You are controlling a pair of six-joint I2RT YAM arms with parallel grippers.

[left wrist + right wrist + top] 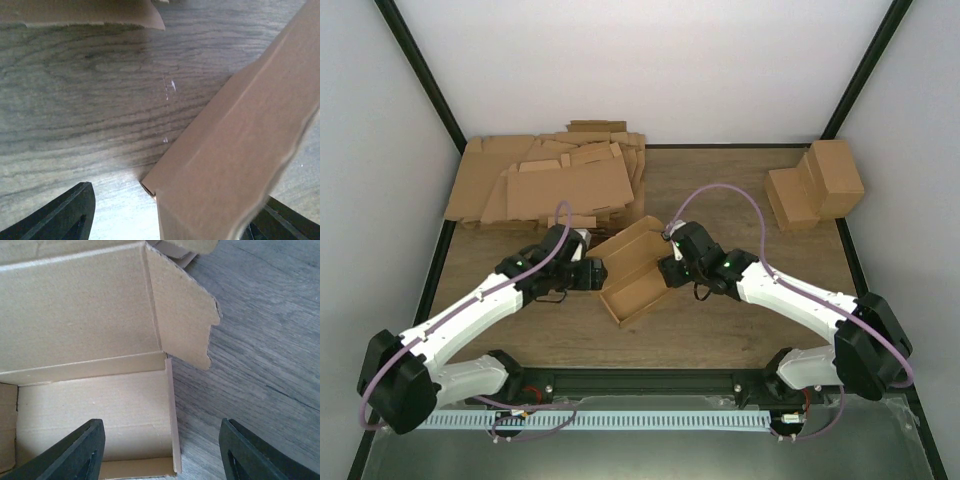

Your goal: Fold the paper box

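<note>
Sheet heap (555, 180) blocked far left, just behind paper box (636, 268). Cuboids (817, 185) occupied far right. Bare table (710, 165) between them lay open; near strip too.

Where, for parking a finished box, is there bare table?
Bare table: behind the paper box, between the sheet heap and folded boxes; also the near strip by the arm bases. Crowded: centre, where left gripper and right gripper flank the box.
</note>
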